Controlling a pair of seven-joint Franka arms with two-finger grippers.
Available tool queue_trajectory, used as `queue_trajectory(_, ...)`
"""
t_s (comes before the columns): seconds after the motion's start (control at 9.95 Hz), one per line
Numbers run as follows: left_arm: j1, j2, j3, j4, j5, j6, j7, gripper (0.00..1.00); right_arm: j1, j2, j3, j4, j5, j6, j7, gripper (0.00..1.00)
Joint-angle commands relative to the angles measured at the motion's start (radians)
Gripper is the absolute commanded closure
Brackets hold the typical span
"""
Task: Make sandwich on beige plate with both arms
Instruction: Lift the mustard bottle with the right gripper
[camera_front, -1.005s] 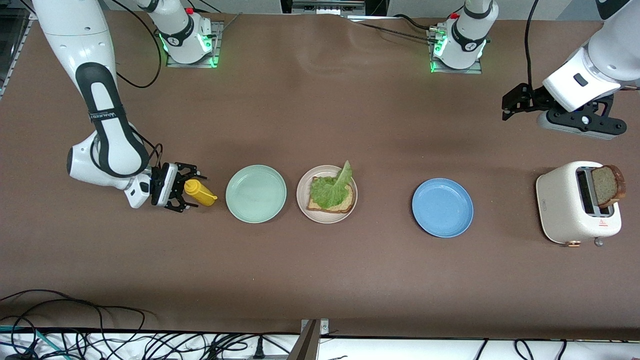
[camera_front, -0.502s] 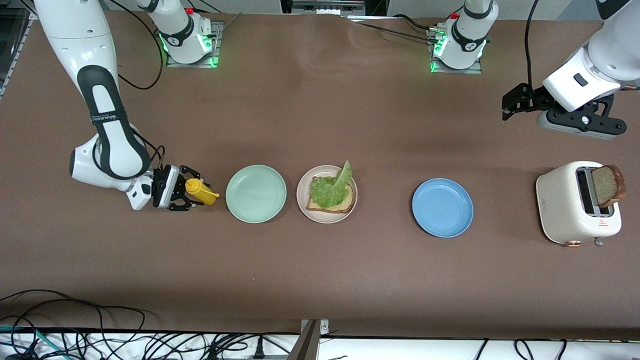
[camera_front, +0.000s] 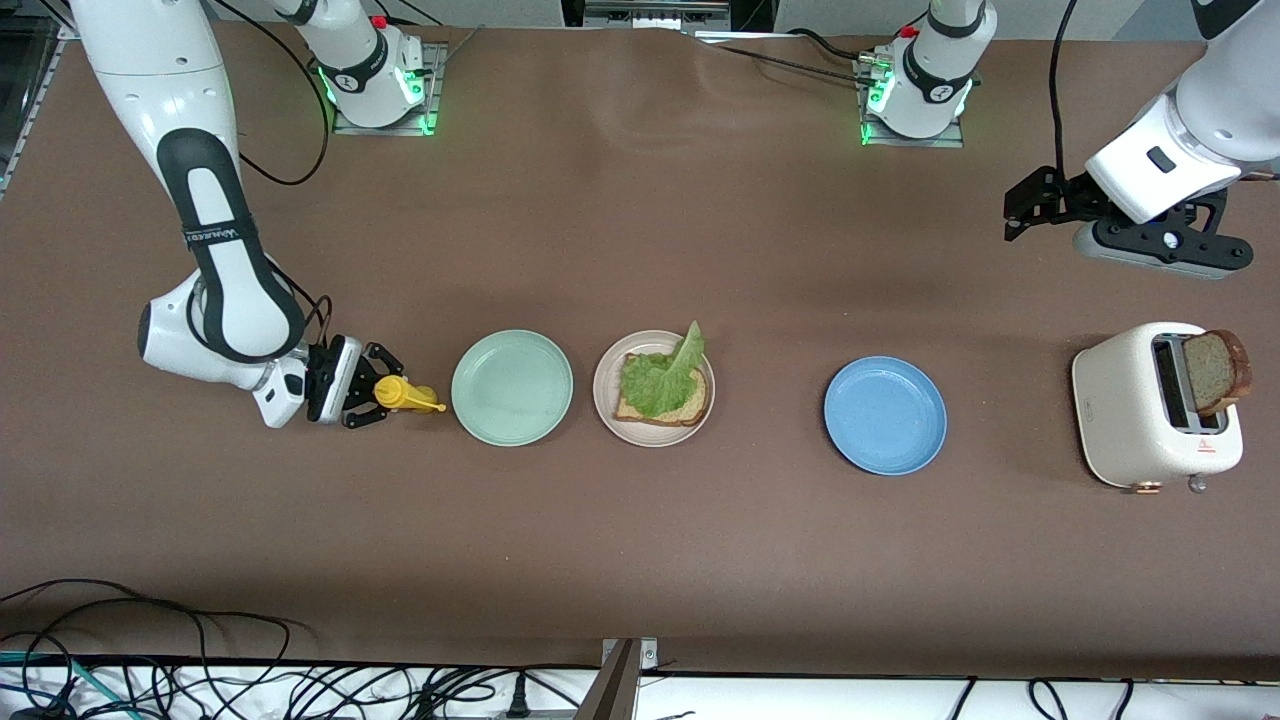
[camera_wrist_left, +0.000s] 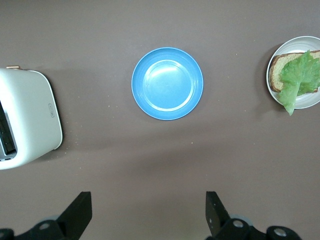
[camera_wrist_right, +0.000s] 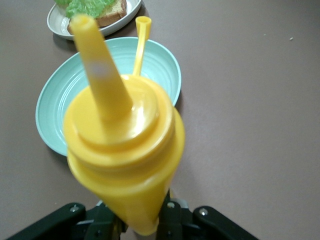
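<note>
The beige plate (camera_front: 607, 400) sits mid-table with one bread slice (camera_front: 692, 408) and a green lettuce leaf (camera_front: 660, 378) on top. A second bread slice (camera_front: 1215, 370) sticks out of the toaster (camera_front: 1150, 420) at the left arm's end. My right gripper (camera_front: 372, 397) is low at the table, shut on the base of a yellow squeeze bottle (camera_front: 402, 393), which has its nozzle up. The right wrist view shows the bottle (camera_wrist_right: 125, 150) filling the frame between the right gripper (camera_wrist_right: 137, 220) fingers. My left gripper (camera_front: 1012, 215) waits open in the air.
A blue plate (camera_front: 885, 415) lies between the beige plate and the toaster; the left wrist view looks down on this blue plate (camera_wrist_left: 167, 83) with the left gripper (camera_wrist_left: 148, 215) wide apart. Cables run along the table edge nearest the front camera.
The right gripper's fingers have closed on the yellow bottle. The left arm has not moved.
</note>
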Motion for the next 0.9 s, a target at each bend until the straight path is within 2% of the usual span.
queue_trajectory(0.0,0.001,-0.019,-0.002,-0.017,-0.015,0.005,-0.004,0.00,0.002,-0.028,0.030,0.050,-0.150,0.002,0.216,0.82)
queue_trajectory(0.3,0.003,-0.019,-0.002,-0.017,-0.015,0.005,-0.004,0.00,0.005,-0.096,0.089,0.061,-0.375,0.000,0.557,0.82)
queue_trajectory(0.5,0.003,-0.019,-0.002,-0.017,-0.015,0.005,-0.004,0.00,0.009,-0.117,0.139,0.099,-0.530,-0.007,0.764,0.82)
queue_trajectory(0.8,0.003,-0.019,-0.002,-0.017,-0.015,0.005,-0.004,0.00,0.055,-0.137,0.184,0.142,-0.722,-0.036,1.065,0.82)
